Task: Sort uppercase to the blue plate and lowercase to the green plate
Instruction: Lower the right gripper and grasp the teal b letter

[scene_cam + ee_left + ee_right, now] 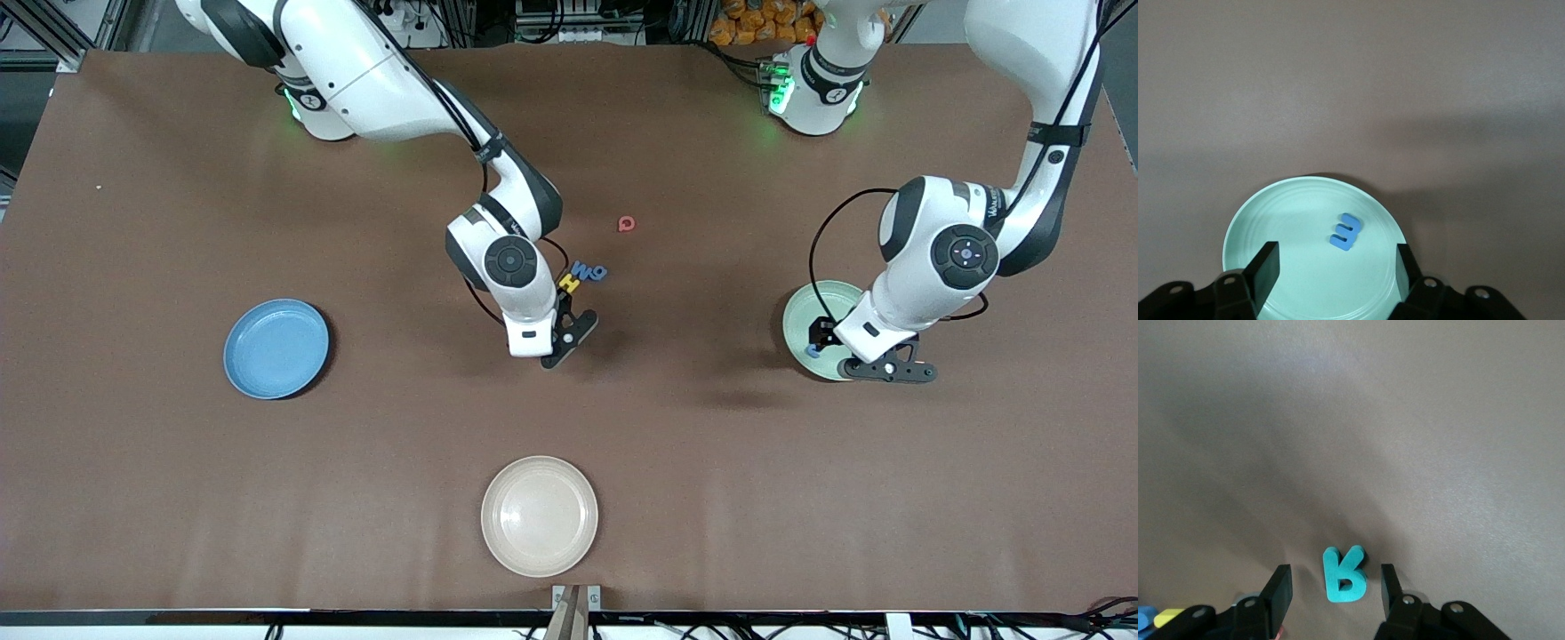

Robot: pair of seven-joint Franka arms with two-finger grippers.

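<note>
Sorting barely begun: left gripper [1338,267], jaws apart, above small blue foam m [1346,232] on mint-green plate [1251,220]; right gripper [1336,590], jaws apart, straddling flat teal R [1343,574]; sky-blue plate [276,348] bare.

The right arm's wrist covers part of the yellow H [568,284] in the front view, and the teal-green R [1345,574] is hidden there entirely. The left arm hides the green plate [805,322] from about one to five o'clock. The right wrist view's edge crops a blue letter [1166,617].
</note>
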